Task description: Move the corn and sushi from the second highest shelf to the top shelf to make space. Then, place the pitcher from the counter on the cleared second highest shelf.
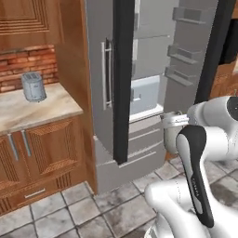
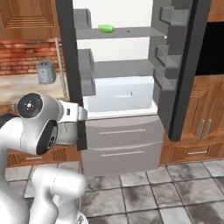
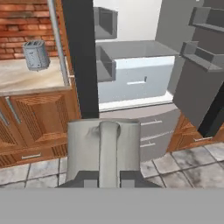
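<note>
While the left base view looks past the white arm at the lower right, the grey metal pitcher (image 1: 173, 135) hangs at the end of that arm, just in front of the fridge's lower drawers; the gripper itself is hidden behind the arm here, so its jaws cannot be read from this side; over on the stone counter (image 1: 51, 109) the boxy two-slot toaster (image 1: 34, 86) stands against the brick wall; the fridge door (image 1: 106, 79) stands edge-on with its long handle showing.

Over to the right base view now; the fridge is wide open, and the green corn (image 2: 106, 28) lies on the top shelf (image 2: 135, 32), towards its left end; the sushi is too small to make out; the shelf below (image 2: 124, 68) shows as a bare grey slab above the pale crisper drawer (image 2: 120, 93); the pitcher's grey body peeks out beside the arm's elbow, low and left of the fridge drawers.

Hand view; the pitcher (image 3: 105, 146) sits right under the camera, handle running down the middle, and the gripper (image 3: 105, 177) is pinched together on that handle; beyond it, floor tiles and fridge drawers.
</note>
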{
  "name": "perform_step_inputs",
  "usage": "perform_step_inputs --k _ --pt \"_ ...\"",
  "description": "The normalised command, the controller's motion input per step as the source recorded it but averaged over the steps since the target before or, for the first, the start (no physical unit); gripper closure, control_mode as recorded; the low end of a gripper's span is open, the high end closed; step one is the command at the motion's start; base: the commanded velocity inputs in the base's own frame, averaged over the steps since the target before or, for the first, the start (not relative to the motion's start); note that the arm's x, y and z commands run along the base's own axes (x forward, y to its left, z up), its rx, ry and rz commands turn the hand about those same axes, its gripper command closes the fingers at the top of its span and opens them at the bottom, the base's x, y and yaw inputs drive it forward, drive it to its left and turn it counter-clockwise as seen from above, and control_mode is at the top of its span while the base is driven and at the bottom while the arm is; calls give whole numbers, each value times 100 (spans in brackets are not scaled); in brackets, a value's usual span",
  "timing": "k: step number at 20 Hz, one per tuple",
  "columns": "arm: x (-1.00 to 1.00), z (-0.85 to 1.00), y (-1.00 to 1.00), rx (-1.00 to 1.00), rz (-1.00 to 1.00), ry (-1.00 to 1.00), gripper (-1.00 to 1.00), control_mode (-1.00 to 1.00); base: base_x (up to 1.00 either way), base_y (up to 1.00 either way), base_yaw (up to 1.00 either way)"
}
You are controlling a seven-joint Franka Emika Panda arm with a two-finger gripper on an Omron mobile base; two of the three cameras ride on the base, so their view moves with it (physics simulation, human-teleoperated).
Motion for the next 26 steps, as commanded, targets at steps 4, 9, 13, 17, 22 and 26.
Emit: perform_step_inputs --k 4,9,13,17,22,26 --pt "0 0 0 0 0 0 100 100 71 -100 33" --pt "0 0 0 0 0 0 100 100 76 -80 43" --pt "0 0 0 0 0 0 100 100 73 -65 43" --pt "0 0 0 0 0 0 100 100 47 -47 18" --pt "0 0 0 0 0 0 100 100 50 -1 -5" --pt "0 0 0 0 0 0 100 100 59 22 -20"
